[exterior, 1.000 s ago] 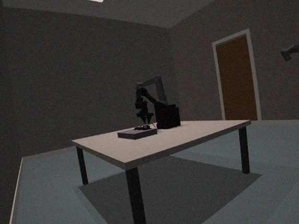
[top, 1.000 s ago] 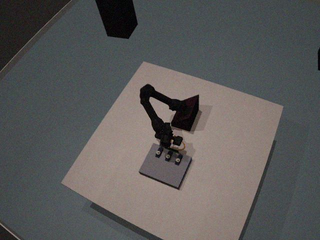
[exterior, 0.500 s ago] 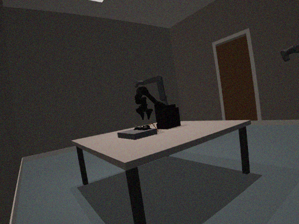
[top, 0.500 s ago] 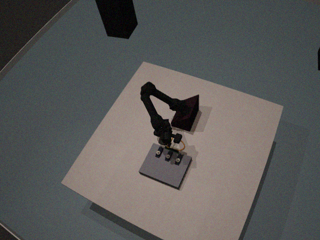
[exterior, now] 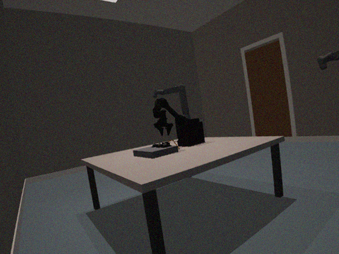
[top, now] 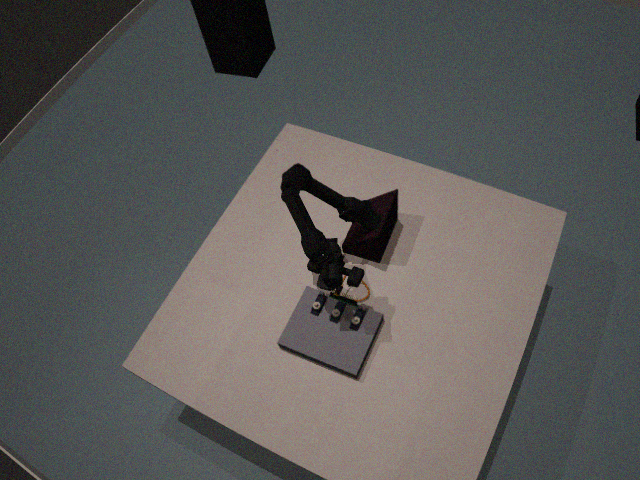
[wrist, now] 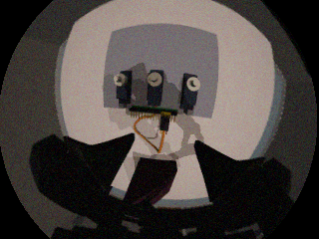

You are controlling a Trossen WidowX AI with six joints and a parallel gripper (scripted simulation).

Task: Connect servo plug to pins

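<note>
My gripper (exterior: 165, 134) (wrist: 164, 139) is open and empty, above the table in front of the pin row. The black plug (wrist: 164, 123) lies end-on against the pin row (wrist: 145, 116), at the yellow band (wrist: 166, 114). Its far end meets the pins; how deep they sit, and whether the dot matches the orange wire, cannot be told. A few pins show on either side of it. The orange lead (wrist: 137, 130) (top: 369, 290) loops on the near side. The grey holder (top: 320, 341) (exterior: 155, 152) (wrist: 161, 42) carries three dark servos with pale round horns.
The arm's dark base (top: 379, 227) (exterior: 190, 133) stands on the pale table (top: 439, 310) (exterior: 221, 151) (wrist: 239, 60), behind the gripper. The servos (wrist: 124, 90) (wrist: 156, 94) (wrist: 189, 94) stand up just beyond the pin row. The lead's loop lies beside the plug.
</note>
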